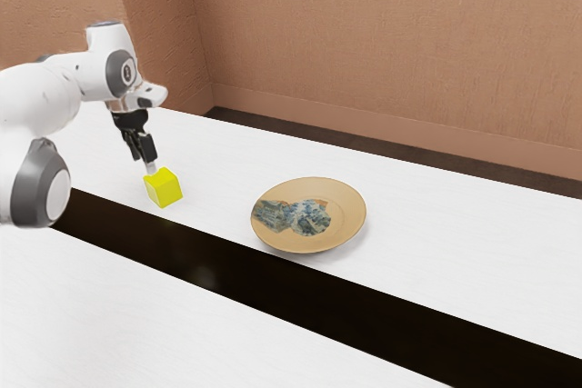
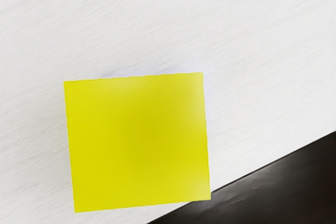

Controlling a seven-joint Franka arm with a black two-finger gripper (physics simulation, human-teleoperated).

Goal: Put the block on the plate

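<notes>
Reaching in from the exterior view's left, the white arm (image 1: 55, 97) holds the end effector (image 1: 151, 168) pointing down, its tip at the top of the yellow block (image 1: 164, 190). State of end effector: cannot tell whether it stands wide or narrow, or whether it grips the block. Block: at the white bench (image 1: 436, 215), well apart from the plate (image 1: 353, 208), toward the exterior view's left; whether its underside touches the bench is unclear. Block faces plain, edges straight. Wrist view: one square face toward the camera, one corner at the border of the dark strip (image 2: 294, 182). Plate: tan, round, upright, bearing a blue-grey and brown picture, bare of any block. The strip runs lengthwise between two white surfaces, near the plate's rim. Background: brown textured wall (image 1: 382, 34), dark floor (image 1: 273, 131) at its foot.
</notes>
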